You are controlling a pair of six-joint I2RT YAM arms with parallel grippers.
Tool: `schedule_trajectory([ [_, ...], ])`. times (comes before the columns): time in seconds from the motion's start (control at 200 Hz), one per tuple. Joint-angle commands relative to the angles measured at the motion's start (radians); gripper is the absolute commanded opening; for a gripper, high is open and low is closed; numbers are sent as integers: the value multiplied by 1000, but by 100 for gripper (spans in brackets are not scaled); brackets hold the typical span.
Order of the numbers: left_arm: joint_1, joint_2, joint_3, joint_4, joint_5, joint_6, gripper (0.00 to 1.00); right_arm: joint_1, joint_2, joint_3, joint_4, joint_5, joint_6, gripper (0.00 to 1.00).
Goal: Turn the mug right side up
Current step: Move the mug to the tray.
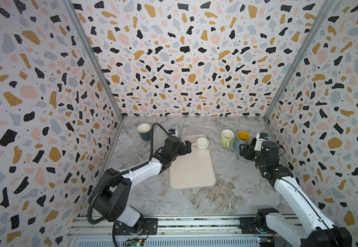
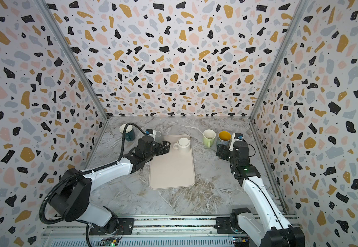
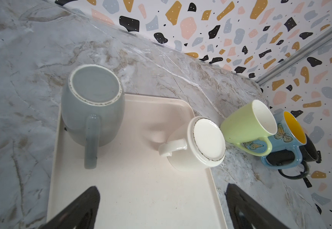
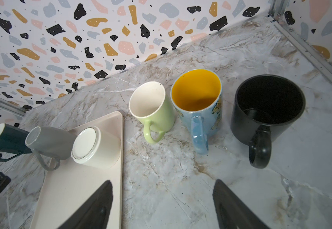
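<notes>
Your white mug [image 1: 202, 143] sits upside down at far end of tray [image 1: 193, 173]: base up, long axis vertical, handle toward left gripper [image 1: 187, 147]. Tray also holds inverted grey mug [image 3: 92, 111]. Left jaws wide, holding nothing. Right gripper [image 4: 163, 184] spread, holding nothing, near upright blue mug [image 4: 153, 107].

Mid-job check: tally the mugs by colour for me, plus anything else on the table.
Teal mug: 1
Grey mug: 1
White mug: 1
Green mug: 1
Blue mug: 1
Black mug: 1
Tray: 1
Total: 7 (6 mugs, 1 tray)
</notes>
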Motion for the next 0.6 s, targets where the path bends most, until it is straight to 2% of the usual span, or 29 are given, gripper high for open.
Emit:
schedule_trajectory([
  [0.0, 26, 10, 28, 34, -13, -1, 100, 4, -10, -23, -20, 6, 6, 81],
  [0.36, 34, 88, 120, 6, -59, 13, 100, 4, -6, -84, 13, -82, 10, 85],
  [0.596, 36, 146, 238, -41, -94, 49, 100, 9, -86, -152, 25, -93, 18, 85],
])
